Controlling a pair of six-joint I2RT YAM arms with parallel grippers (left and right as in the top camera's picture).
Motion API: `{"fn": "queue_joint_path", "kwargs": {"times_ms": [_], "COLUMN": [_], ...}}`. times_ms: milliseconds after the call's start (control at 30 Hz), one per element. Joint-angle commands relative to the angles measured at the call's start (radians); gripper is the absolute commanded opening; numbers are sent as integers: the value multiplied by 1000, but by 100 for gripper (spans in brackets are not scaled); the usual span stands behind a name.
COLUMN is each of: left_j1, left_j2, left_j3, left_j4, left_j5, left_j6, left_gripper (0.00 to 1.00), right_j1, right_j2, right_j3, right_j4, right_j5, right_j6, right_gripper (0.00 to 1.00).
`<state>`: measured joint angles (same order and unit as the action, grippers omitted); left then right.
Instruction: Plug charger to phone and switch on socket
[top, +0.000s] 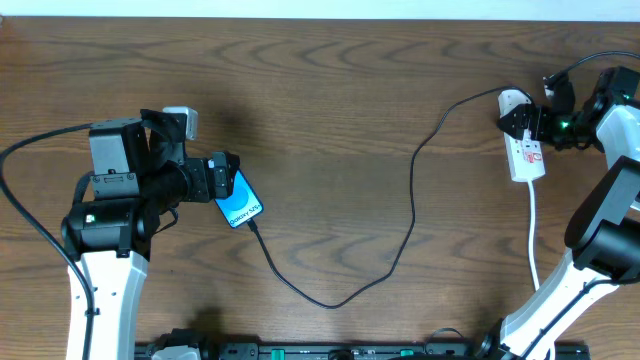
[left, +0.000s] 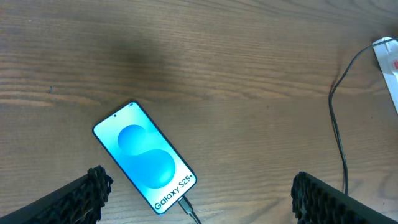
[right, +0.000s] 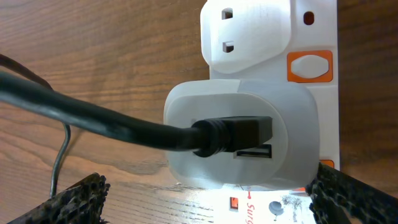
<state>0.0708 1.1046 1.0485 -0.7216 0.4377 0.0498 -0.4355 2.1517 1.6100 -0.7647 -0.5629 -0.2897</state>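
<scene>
The phone (top: 242, 206) lies on the wooden table with its blue "Galaxy S25+" screen up, and it also shows in the left wrist view (left: 144, 157). The charger (top: 412, 200), a thin black cable, has its tip in the phone's bottom edge (left: 186, 204). Its other end is a black plug (right: 233, 137) in a white adapter (right: 211, 112) on the socket (top: 527, 155), a white power strip. My left gripper (top: 222, 180) is open high above the phone's far end (left: 199, 199). My right gripper (top: 535, 122) is open over the adapter (right: 208, 199).
The strip has orange switches (right: 309, 66) beside its outlets, and an empty white outlet (right: 245, 31) sits past the adapter. The strip's thick white cord (top: 532, 230) runs toward the front edge. The black cable loops across the table's middle (top: 330, 303). A strip corner shows in the left wrist view (left: 388, 56).
</scene>
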Motion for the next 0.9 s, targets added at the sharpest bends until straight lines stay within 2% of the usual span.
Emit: {"fn": "queue_joint_path", "kwargs": {"times_ms": [0, 867], "left_j1": [-2, -2], "left_j2": [5, 5], "left_j3": [-3, -3], "left_j4": [0, 0], "left_j5": [-13, -13], "left_j6": [10, 10], "left_gripper": [95, 95], "right_j1": [11, 11], "right_j2": [16, 27], "right_j3": [5, 3], "right_j4": [-16, -24], "right_j5": [-64, -102], "right_j6": [37, 63], "right_gripper": [99, 99]}}
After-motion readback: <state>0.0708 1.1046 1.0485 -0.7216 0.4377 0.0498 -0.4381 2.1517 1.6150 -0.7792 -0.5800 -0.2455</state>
